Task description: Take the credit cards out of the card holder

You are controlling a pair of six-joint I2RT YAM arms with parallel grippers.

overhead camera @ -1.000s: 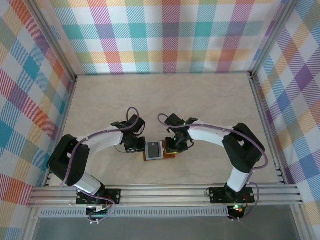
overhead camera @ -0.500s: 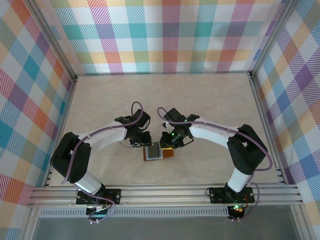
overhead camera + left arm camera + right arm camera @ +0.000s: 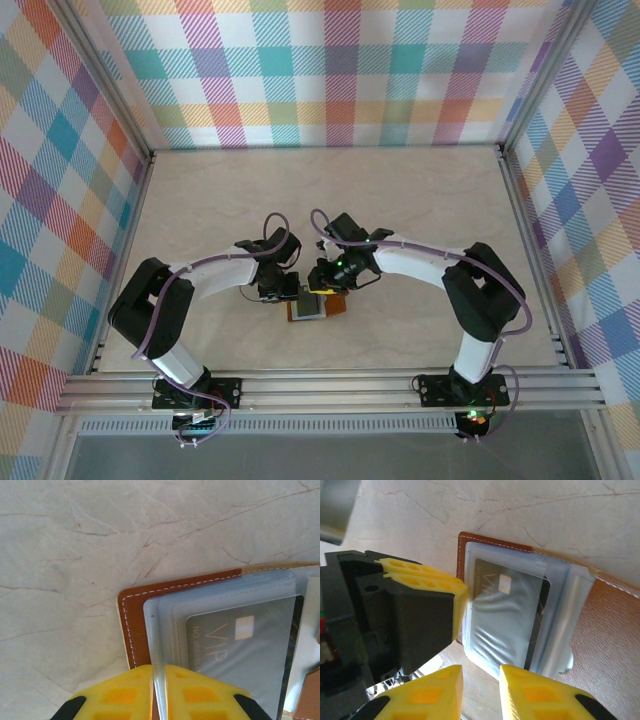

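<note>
1. The grey VIP credit card (image 3: 240, 640) still sits inside the clear sleeve (image 3: 165, 625) of the open card holder (image 3: 134, 625), on the desk (image 3: 400, 200) near the arms.
2. Left pincer (image 3: 159, 672) has slid in and is clamped on the sleeve's edge.
3. Right pincer (image 3: 481, 677) has come over too, slightly parted, holding nothing.
4. Nothing's out yet, and I reckon that plastic is what's in the way.

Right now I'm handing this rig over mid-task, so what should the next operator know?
Left hand: shut on the edge of the clear sleeve.
Right hand: open, close to the sleeves, holding nothing.
Card holder: lying open on the table; a grey VIP credit card sits inside the sleeve.
Done: holder opened.
Left: pull the cards out.
</note>
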